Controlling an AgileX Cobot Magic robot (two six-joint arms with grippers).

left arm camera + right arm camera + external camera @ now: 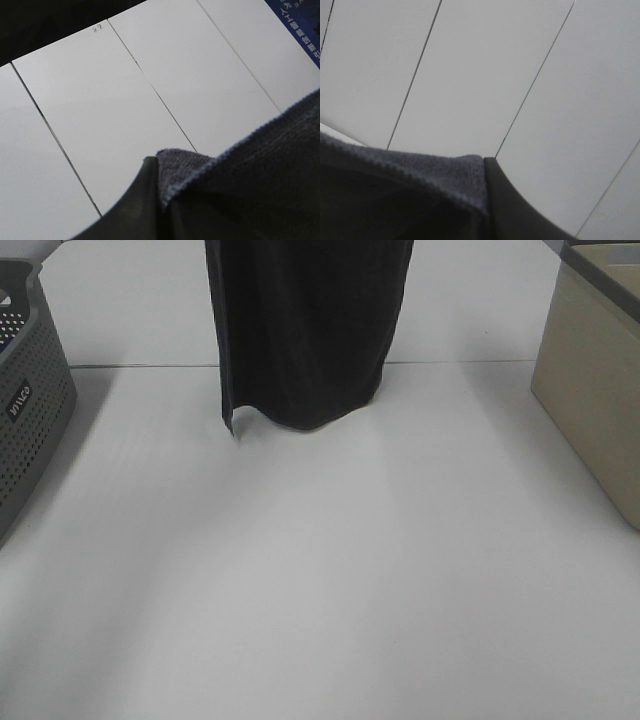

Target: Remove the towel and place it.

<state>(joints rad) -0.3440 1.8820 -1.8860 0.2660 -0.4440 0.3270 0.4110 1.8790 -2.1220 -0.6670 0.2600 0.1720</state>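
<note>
The towel [305, 330] hangs as a dark sheet from above the top edge of the exterior high view, its curled lower hem near the table [320, 570]. I cannot tell whether the hem touches the table. Neither gripper shows in that view. In the left wrist view, my left gripper [161, 187] is shut on a hemmed corner of the towel [260, 170], which lies against one dark finger [147, 200]. In the right wrist view, my right gripper [486, 180] is likewise shut on a towel [395, 190] corner beside its finger [510, 210].
A grey perforated basket [30, 410] stands at the table's left edge. A beige box [590, 390] stands at the right edge. Both wrist views look onto white panels with thin dark seams, and a blue sign [300, 25] shows in the left one.
</note>
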